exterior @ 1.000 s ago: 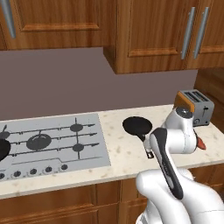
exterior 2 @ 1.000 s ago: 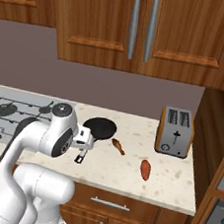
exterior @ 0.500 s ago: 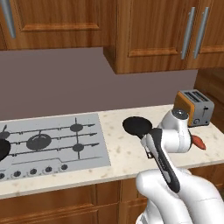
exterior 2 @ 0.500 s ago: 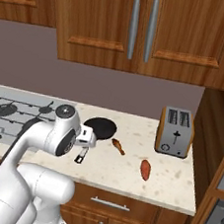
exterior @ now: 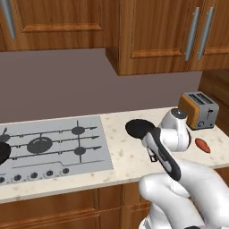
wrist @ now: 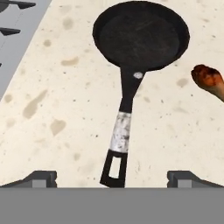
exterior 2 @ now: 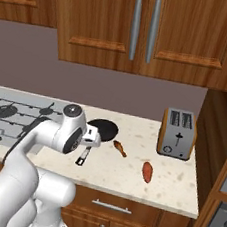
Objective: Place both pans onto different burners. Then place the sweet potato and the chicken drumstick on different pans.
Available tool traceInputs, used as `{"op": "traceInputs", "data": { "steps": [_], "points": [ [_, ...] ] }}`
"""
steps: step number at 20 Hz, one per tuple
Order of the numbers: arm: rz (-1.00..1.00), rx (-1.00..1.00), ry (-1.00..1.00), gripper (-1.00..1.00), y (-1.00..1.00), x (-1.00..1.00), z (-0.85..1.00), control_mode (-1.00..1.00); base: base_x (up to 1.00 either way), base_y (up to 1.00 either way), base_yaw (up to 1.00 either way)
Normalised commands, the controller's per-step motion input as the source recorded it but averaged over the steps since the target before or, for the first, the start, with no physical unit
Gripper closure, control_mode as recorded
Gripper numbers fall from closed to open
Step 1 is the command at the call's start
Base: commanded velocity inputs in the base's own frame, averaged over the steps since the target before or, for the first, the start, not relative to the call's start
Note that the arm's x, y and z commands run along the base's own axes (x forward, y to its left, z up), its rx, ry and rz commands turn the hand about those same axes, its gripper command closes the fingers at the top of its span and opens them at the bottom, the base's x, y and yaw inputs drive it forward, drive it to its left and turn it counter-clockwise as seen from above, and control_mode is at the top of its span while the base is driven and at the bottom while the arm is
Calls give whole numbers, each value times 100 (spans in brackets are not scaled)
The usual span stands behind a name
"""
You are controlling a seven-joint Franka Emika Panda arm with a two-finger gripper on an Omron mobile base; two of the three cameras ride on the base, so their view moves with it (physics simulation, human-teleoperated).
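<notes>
One black pan lies on the beige counter right of the cooktop, its long handle pointing toward me. My gripper hangs open above the handle's end, one fingertip on each side, touching nothing. The same pan sits partly under my arm in both base views. A second pan rests on the cooktop's left end, cut by the frame edge. The chicken drumstick lies just right of the first pan. The sweet potato lies further right.
The grey steel cooktop with black burners takes the counter's left part. A toaster stands at the back right near a wooden side wall. Wooden cabinets hang overhead. The counter's front edge runs close in front of the pan's handle.
My arm has shifted slightly left toward the pan's handle. The jaws stayed open and the pan, drumstick and sweet potato have not moved.
</notes>
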Motion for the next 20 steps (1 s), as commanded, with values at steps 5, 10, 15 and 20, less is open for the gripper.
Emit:
{"op": "traceInputs", "data": {
  "steps": [5,10,15,20],
  "points": [
    [0,0,0,-100,0,16,-39,-100,0,0,0],
    [0,0,0,-100,0,16,-35,-100,0,0,0],
    [0,0,0,-100,0,17,-31,-100,0,0,0],
    [0,0,0,-100,0,13,-31,-100,0,0,0]
  ]
}}
